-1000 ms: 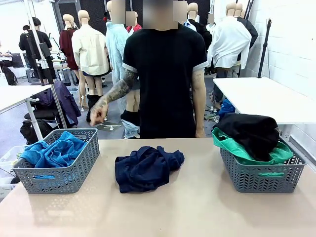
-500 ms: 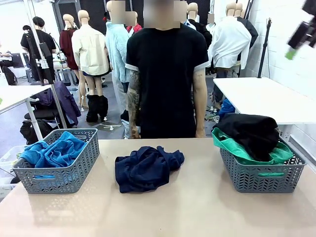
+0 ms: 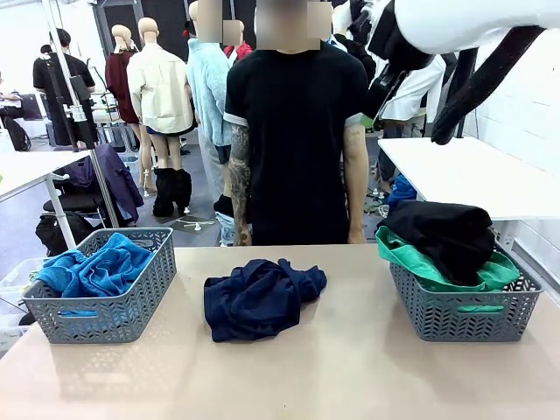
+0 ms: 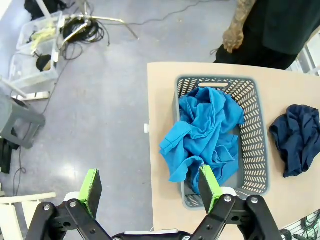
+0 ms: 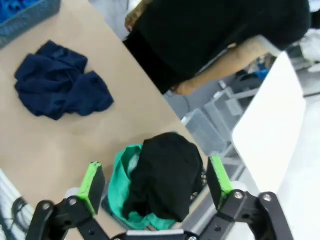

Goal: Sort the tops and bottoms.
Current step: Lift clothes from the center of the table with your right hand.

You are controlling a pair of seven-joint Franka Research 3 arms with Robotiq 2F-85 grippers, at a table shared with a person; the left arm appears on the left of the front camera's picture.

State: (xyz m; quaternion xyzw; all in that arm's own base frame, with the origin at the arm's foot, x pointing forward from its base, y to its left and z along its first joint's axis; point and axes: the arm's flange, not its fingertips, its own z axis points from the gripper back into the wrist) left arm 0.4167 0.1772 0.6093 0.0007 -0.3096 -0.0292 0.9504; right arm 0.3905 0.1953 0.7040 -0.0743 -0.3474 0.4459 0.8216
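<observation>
On the table (image 3: pixel 350 367) a navy garment (image 3: pixel 259 297) lies crumpled near the middle, well apart from the two grey baskets. The left basket (image 3: pixel 105 315) holds a bright blue garment (image 3: pixel 92 267), bunched up and rising a little above the rim. The right basket (image 3: pixel 464 315) holds an emerald green garment (image 3: pixel 420 262) with a black garment (image 3: pixel 442 232) heaped on top of it; both spill over the basket's rim.

A person (image 3: pixel 297 131) in a black T-shirt stands at the far side of the table with arms hanging down, hands away from the clothes.

In the left wrist view, the left end effector (image 4: pixel 150 185) hangs high above the left end of the table with its green-padded fingers (image 4: pixel 91 185) spread wide and nothing between them; the blue garment (image 4: pixel 202 132) sits in its basket (image 4: pixel 255 145) below.

In the right wrist view, the right end effector (image 5: pixel 155 182) is also spread wide and empty, high above the black garment (image 5: pixel 165 175) and the green one (image 5: pixel 120 185). The navy garment (image 5: pixel 60 80) lies farther off on the bare table (image 5: pixel 75 145). In the front view, part of the right arm (image 3: pixel 464 35) crosses the upper right corner.
</observation>
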